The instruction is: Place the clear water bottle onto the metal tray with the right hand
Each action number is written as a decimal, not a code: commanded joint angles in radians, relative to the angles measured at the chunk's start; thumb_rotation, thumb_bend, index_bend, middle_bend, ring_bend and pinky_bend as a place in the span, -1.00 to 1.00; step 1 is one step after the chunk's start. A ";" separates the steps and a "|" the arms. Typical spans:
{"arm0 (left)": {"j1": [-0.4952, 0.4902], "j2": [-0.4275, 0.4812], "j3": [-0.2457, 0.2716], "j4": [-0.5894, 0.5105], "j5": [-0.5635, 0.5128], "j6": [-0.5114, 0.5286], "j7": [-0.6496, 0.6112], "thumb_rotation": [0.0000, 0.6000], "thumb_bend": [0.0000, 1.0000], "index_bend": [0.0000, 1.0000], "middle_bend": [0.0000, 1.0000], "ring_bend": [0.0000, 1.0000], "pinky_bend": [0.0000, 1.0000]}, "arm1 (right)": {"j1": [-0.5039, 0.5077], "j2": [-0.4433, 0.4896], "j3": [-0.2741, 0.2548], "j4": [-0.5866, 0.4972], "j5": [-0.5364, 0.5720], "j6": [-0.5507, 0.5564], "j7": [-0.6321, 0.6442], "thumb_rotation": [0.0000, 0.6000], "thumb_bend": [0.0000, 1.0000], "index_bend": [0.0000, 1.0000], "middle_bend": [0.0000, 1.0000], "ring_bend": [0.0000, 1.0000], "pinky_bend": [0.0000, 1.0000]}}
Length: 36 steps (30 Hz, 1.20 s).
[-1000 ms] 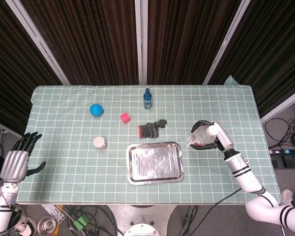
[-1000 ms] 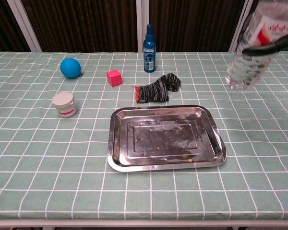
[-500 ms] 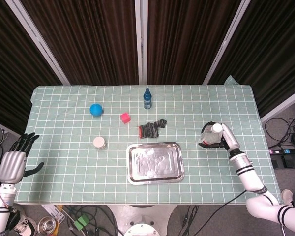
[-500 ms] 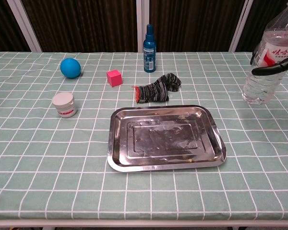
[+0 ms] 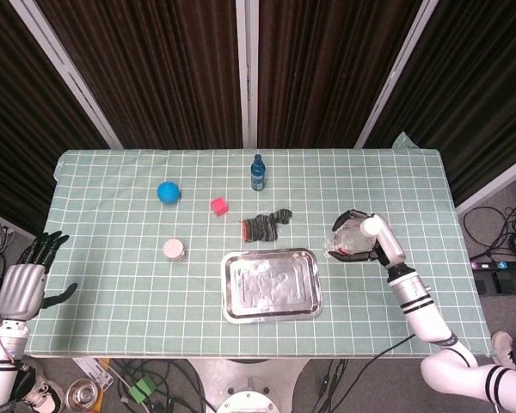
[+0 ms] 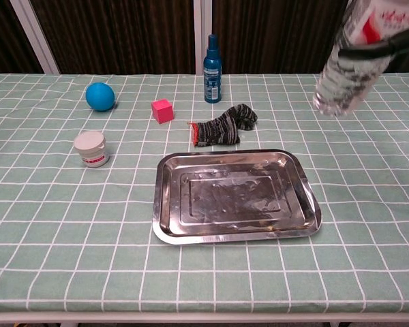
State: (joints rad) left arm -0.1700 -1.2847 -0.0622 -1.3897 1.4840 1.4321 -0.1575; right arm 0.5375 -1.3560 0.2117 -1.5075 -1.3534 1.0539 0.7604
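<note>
From the head view, my right hand grips the bottle, and since half a second ago I have swung it left, so it now hangs just right of the tray, not yet over it. That reads to me as shaking the bottle back and forth in the air; the set-down is not yet done. My left hand waits off the table's left edge, fingers spread and empty. My fingers cover much of the bottle here, so its tilt is hard to judge.

From the chest view, the bottle has risen and tilted, base toward the tray, clear of the cloth. Its cap and my right hand are cut off at the top edge; only a dark finger crosses the label.
</note>
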 commanded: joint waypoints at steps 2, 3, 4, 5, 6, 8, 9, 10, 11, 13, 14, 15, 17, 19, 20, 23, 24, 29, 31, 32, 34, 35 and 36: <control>-0.001 0.000 -0.001 0.000 0.000 0.001 0.001 1.00 -0.52 -0.67 -0.64 -0.83 -0.62 | -0.016 -0.062 -0.048 0.136 -0.005 -0.036 0.019 1.00 -0.80 0.48 0.20 -0.24 -0.22; -0.002 0.000 -0.002 -0.002 0.001 0.001 0.002 1.00 -0.52 -0.68 -0.64 -0.83 -0.62 | -0.020 -0.049 -0.043 0.117 -0.023 -0.013 0.019 1.00 -0.80 0.48 0.20 -0.24 -0.22; -0.003 0.001 -0.004 -0.004 0.002 0.002 0.002 1.00 -0.52 -0.68 -0.64 -0.83 -0.62 | -0.025 -0.030 -0.038 0.091 -0.043 0.016 0.014 1.00 -0.80 0.48 0.20 -0.24 -0.22; -0.004 0.001 -0.005 -0.006 0.003 0.003 0.003 1.00 -0.52 -0.68 -0.64 -0.83 -0.62 | -0.029 -0.019 -0.035 0.075 -0.051 0.031 0.009 1.00 -0.80 0.48 0.20 -0.24 -0.22; -0.004 0.001 -0.005 -0.007 0.003 0.003 0.004 1.00 -0.52 -0.68 -0.64 -0.83 -0.62 | -0.030 -0.016 -0.030 0.062 -0.052 0.039 0.003 1.00 -0.80 0.48 0.20 -0.24 -0.22; -0.005 0.002 -0.006 -0.011 0.002 0.003 0.009 1.00 -0.52 -0.68 -0.64 -0.83 -0.62 | -0.009 -0.034 -0.018 0.047 -0.036 0.010 -0.003 1.00 -0.80 0.48 0.20 -0.24 -0.22; -0.005 0.003 -0.004 -0.013 0.003 0.003 0.012 1.00 -0.52 -0.68 -0.64 -0.83 -0.62 | 0.009 -0.049 -0.012 0.045 -0.030 -0.014 -0.005 1.00 -0.80 0.48 0.20 -0.24 -0.22; -0.004 0.004 -0.002 -0.015 0.005 0.003 0.018 1.00 -0.52 -0.68 -0.64 -0.83 -0.62 | 0.036 -0.076 -0.005 0.048 -0.027 -0.043 -0.020 1.00 -0.80 0.48 0.20 -0.24 -0.22; -0.002 0.004 0.001 -0.017 0.005 0.003 0.021 1.00 -0.52 -0.68 -0.64 -0.83 -0.62 | 0.057 -0.099 0.002 0.051 -0.022 -0.063 -0.033 1.00 -0.80 0.48 0.20 -0.24 -0.22; 0.001 0.005 0.005 -0.021 0.006 0.002 0.028 1.00 -0.52 -0.68 -0.64 -0.83 -0.62 | 0.088 -0.132 0.014 0.047 -0.009 -0.097 -0.047 1.00 -0.80 0.48 0.20 -0.24 -0.22; 0.002 0.004 0.007 -0.023 0.006 0.003 0.032 1.00 -0.52 -0.68 -0.64 -0.83 -0.62 | 0.094 -0.133 0.021 0.035 -0.003 -0.102 -0.057 1.00 -0.80 0.48 0.20 -0.24 -0.22; 0.002 0.002 0.007 -0.024 0.006 0.003 0.032 1.00 -0.52 -0.68 -0.64 -0.83 -0.62 | 0.084 -0.118 0.022 0.021 -0.007 -0.079 -0.077 1.00 -0.80 0.48 0.20 -0.24 -0.22; 0.002 -0.002 0.006 -0.022 0.003 0.002 0.029 1.00 -0.52 -0.68 -0.64 -0.83 -0.62 | 0.046 -0.068 0.012 -0.001 -0.017 -0.029 -0.096 1.00 -0.80 0.48 0.20 -0.23 -0.22; 0.003 -0.006 0.005 -0.018 0.003 0.004 0.023 1.00 -0.52 -0.68 -0.64 -0.83 -0.62 | -0.016 0.014 -0.005 -0.024 -0.019 0.023 -0.077 1.00 -0.80 0.48 0.20 -0.24 -0.22; 0.003 -0.006 0.005 -0.016 0.004 0.005 0.020 1.00 -0.52 -0.68 -0.64 -0.83 -0.62 | -0.042 0.047 -0.014 -0.028 -0.021 0.043 -0.065 1.00 -0.80 0.48 0.20 -0.24 -0.22; 0.003 -0.003 0.007 -0.012 0.007 0.003 0.014 1.00 -0.52 -0.68 -0.64 -0.83 -0.62 | -0.094 0.112 -0.031 -0.035 -0.030 0.085 -0.024 1.00 -0.80 0.48 0.20 -0.24 -0.22; 0.003 -0.002 0.007 -0.012 0.007 0.003 0.012 1.00 -0.52 -0.68 -0.64 -0.83 -0.62 | -0.097 0.117 -0.033 -0.037 -0.036 0.087 -0.016 1.00 -0.80 0.48 0.20 -0.24 -0.22; 0.007 0.002 0.005 -0.017 0.005 0.011 0.020 1.00 -0.52 -0.67 -0.64 -0.83 -0.62 | -0.010 0.021 -0.021 -0.034 -0.066 0.004 -0.032 1.00 -0.80 0.48 0.20 -0.24 -0.22; 0.008 0.003 0.004 -0.020 0.001 0.010 0.026 1.00 -0.52 -0.68 -0.64 -0.83 -0.62 | 0.046 -0.046 -0.004 -0.019 -0.049 -0.057 -0.047 1.00 -0.80 0.48 0.20 -0.24 -0.22; 0.007 0.002 0.003 -0.021 -0.001 0.009 0.029 1.00 -0.52 -0.68 -0.64 -0.83 -0.62 | 0.066 -0.070 0.004 -0.013 -0.038 -0.080 -0.053 1.00 -0.80 0.48 0.20 -0.24 -0.22; 0.006 -0.001 0.002 -0.021 -0.002 0.007 0.033 1.00 -0.52 -0.68 -0.64 -0.83 -0.62 | 0.089 -0.097 0.021 -0.012 -0.023 -0.095 -0.067 1.00 -0.80 0.48 0.20 -0.24 -0.22; 0.004 -0.002 0.002 -0.020 -0.001 0.006 0.034 1.00 -0.52 -0.68 -0.64 -0.83 -0.62 | 0.087 -0.094 0.026 -0.019 -0.023 -0.083 -0.073 1.00 -0.80 0.48 0.20 -0.24 -0.22; 0.003 -0.005 0.002 -0.019 0.000 0.003 0.035 1.00 -0.52 -0.68 -0.64 -0.83 -0.62 | 0.074 -0.078 0.028 -0.032 -0.029 -0.057 -0.081 1.00 -0.80 0.48 0.20 -0.24 -0.22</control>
State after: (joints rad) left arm -0.1668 -1.2888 -0.0602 -1.4089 1.4835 1.4363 -0.1232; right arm 0.6139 -1.4396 0.2218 -1.5287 -1.3877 0.9808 0.7029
